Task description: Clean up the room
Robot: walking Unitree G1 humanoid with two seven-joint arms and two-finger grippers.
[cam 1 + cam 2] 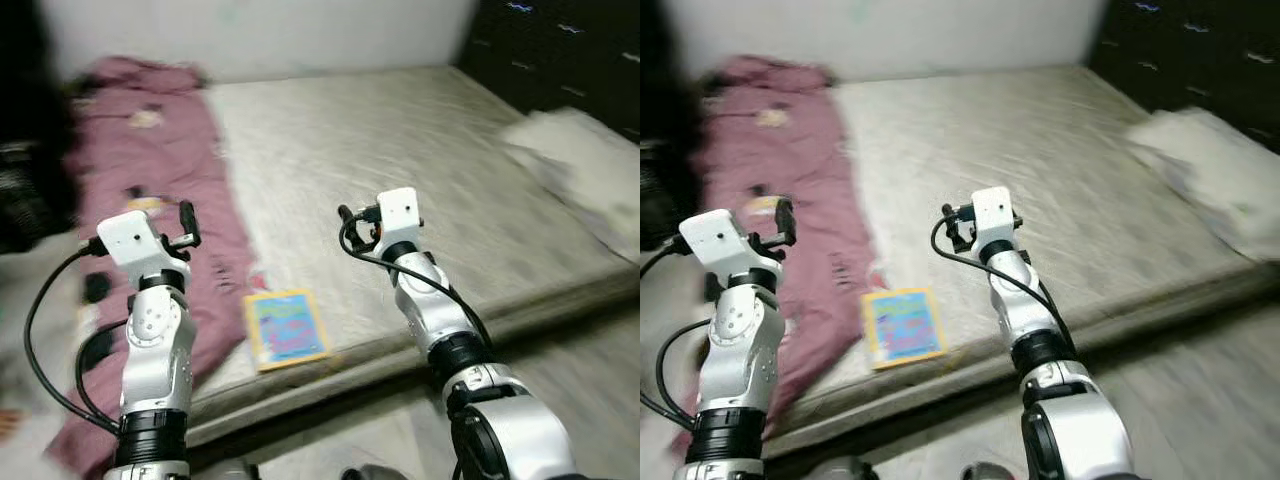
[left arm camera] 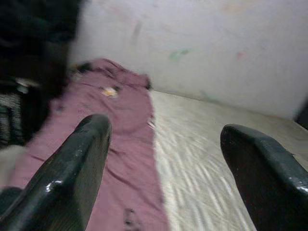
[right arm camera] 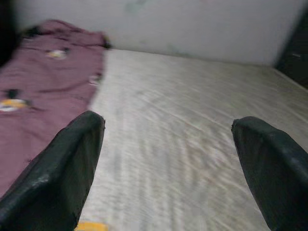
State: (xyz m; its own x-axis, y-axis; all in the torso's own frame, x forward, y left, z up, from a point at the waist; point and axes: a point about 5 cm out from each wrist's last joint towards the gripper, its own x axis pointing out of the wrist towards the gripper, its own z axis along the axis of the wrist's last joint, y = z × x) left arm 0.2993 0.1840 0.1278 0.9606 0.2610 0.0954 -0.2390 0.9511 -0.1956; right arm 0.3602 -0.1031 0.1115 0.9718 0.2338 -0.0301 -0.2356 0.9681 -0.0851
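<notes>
A low bed with a bare grey mattress [image 1: 400, 150] stands against a white wall [image 2: 216, 48]. On it, a colourful book [image 1: 287, 328] lies near the front edge, just beside a maroon blanket [image 1: 150, 170] that covers the left side, and a white pillow [image 1: 575, 150] lies at the right. The left gripper [image 2: 163, 159] and the right gripper [image 3: 168, 159] are both raised above the bed, each with its fingers wide apart and holding nothing.
</notes>
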